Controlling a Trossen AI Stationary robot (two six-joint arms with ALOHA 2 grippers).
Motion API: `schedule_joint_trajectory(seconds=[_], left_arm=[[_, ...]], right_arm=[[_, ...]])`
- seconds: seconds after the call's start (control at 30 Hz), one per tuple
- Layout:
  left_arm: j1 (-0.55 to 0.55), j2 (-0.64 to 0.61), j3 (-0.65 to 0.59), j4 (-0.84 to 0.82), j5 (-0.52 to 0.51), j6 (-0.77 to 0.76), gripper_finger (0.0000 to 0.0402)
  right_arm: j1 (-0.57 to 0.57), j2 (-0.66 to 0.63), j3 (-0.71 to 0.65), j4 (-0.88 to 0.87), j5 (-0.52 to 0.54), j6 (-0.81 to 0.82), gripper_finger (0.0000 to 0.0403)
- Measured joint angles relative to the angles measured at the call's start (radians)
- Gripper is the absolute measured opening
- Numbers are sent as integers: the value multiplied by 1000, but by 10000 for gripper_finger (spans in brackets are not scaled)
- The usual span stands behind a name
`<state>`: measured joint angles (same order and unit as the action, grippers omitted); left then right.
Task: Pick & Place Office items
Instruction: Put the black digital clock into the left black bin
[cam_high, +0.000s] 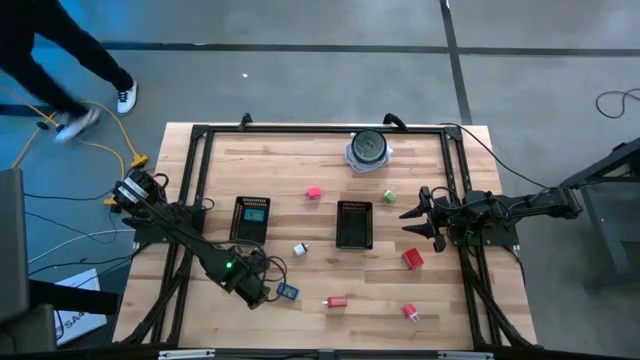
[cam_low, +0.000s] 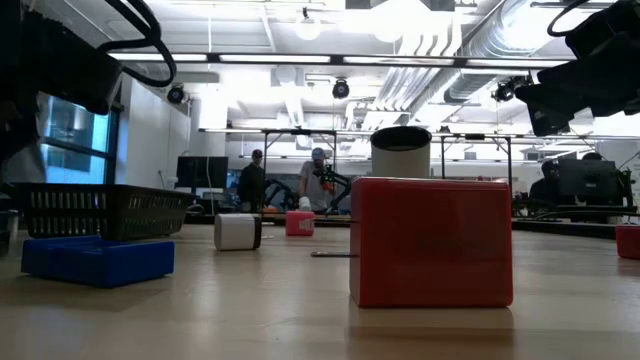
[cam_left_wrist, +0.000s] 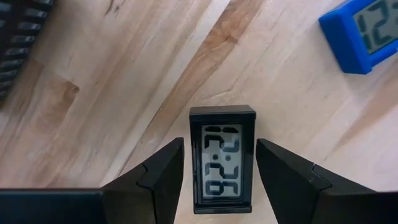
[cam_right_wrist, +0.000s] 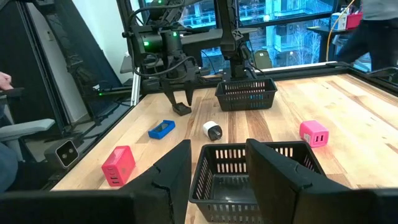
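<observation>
My left gripper (cam_left_wrist: 219, 163) is open near the table's near left part (cam_high: 256, 291), pointing down. Its fingers stand on either side of a small black digital clock (cam_left_wrist: 222, 155) lying flat on the wood, and I cannot tell whether they touch it. A blue clock (cam_left_wrist: 364, 31) lies just beside it (cam_high: 288, 291). My right gripper (cam_right_wrist: 217, 149) is open and hovers at the right (cam_high: 415, 215), facing the right black mesh tray (cam_right_wrist: 249, 171). Pink and red blocks (cam_high: 314, 192) (cam_high: 412, 259) (cam_high: 337, 300), a green piece (cam_high: 388, 196) and a white piece (cam_high: 299, 249) lie scattered.
The left mesh tray (cam_high: 250, 218) holds a teal item; the right tray (cam_high: 354, 224) stands mid-table. A round grey-and-black disc (cam_high: 368, 148) sits by the far edge. Another pink piece (cam_high: 410, 312) lies near the near edge. A person walks beyond the far left corner.
</observation>
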<state>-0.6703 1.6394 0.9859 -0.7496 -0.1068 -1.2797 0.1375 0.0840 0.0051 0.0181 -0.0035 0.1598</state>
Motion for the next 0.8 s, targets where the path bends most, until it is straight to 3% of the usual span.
schedule_joint_trajectory(seconds=[0.8], left_arm=[[-1,43,0,24,21,-28,191]], right_arm=[[0,0,0,0,0,0,140]])
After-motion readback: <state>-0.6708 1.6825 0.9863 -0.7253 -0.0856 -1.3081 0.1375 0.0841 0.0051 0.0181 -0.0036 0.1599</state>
